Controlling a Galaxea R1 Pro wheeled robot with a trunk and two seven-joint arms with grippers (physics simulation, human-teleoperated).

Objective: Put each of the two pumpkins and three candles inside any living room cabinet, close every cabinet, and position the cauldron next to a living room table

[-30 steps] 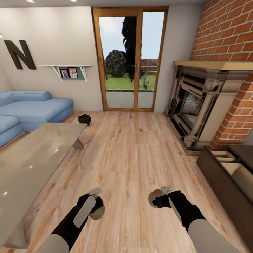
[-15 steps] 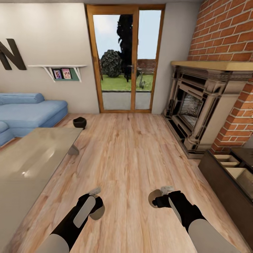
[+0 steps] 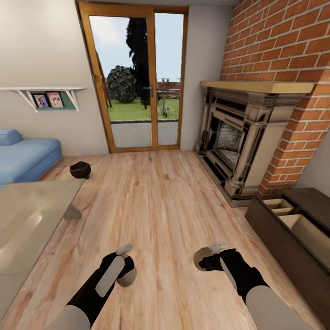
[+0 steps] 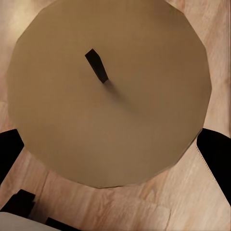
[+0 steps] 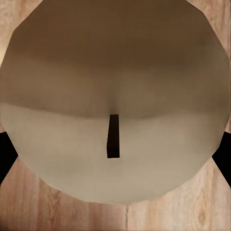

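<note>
Two candles are in my hands now, one in each. My left gripper [image 3: 123,270] is clamped on a candle [image 4: 108,91], and my right gripper [image 3: 206,259] is clamped on the other candle [image 5: 115,101]; in both wrist views the dark fingers press on the sides of the round top with its wick. I hold them low and forward, I think to carry them steady to the cabinet [image 3: 293,238], which stands with drawers pulled open at my right, ready to receive them. The cauldron [image 3: 80,169] sits on the floor near the corner of the table [image 3: 27,215], between it and the blue sofa [image 3: 27,156]. No brand or writing can be read.
</note>
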